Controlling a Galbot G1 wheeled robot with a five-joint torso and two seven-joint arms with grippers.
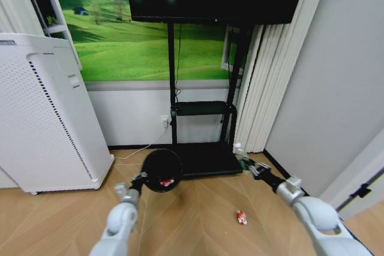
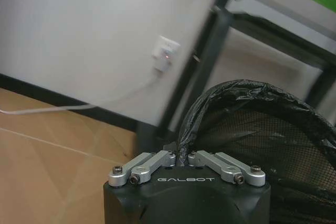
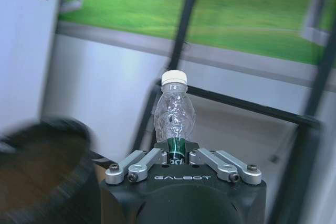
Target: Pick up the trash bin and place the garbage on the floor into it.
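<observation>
You have one bin (image 1: 162, 171), black and lined with a dark bag. You can count three pieces of garbage: one clear bottle (image 3: 174, 113) with a white cap, one red-and-white wrapper (image 1: 167, 181) inside the bin, and one more red-and-white wrapper (image 1: 241, 217) on the floor. You have two grippers: the left gripper (image 2: 182, 157) clamped on the bin's rim and the right gripper (image 3: 177, 153) clamped on the bottle. One white purifier (image 1: 42, 118) and one screen stand (image 1: 204, 112) are there too.
</observation>
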